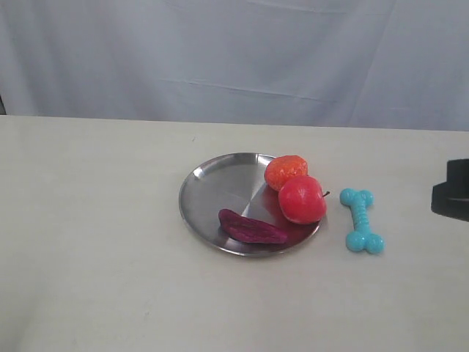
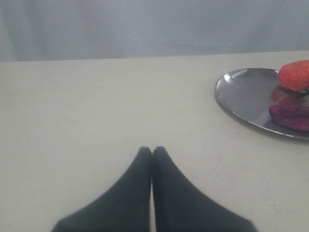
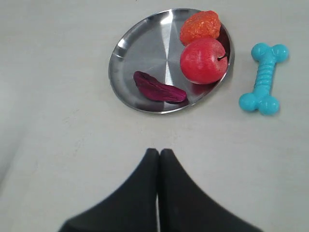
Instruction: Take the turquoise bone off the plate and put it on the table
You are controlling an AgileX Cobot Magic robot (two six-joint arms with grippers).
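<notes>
The turquoise bone (image 1: 361,221) (image 3: 264,79) lies flat on the pale beige table (image 1: 95,235), just right of the silver plate (image 1: 212,194) (image 3: 145,48) (image 2: 241,94) and not touching it. My right gripper (image 3: 159,152) is shut with nothing in it and hangs above bare table, well short of the plate and bone; only a dark part of that arm (image 1: 453,191) shows at the right edge of the exterior view. My left gripper (image 2: 151,150) is shut and empty over the table, far left of the plate.
On the plate sit a red apple (image 1: 302,199) (image 3: 203,61), an orange bumpy fruit (image 1: 286,171) (image 3: 200,26) (image 2: 294,76) and a dark purple piece (image 1: 251,227) (image 3: 159,88) (image 2: 289,116). A grey cloth backdrop (image 1: 234,51) hangs behind the table.
</notes>
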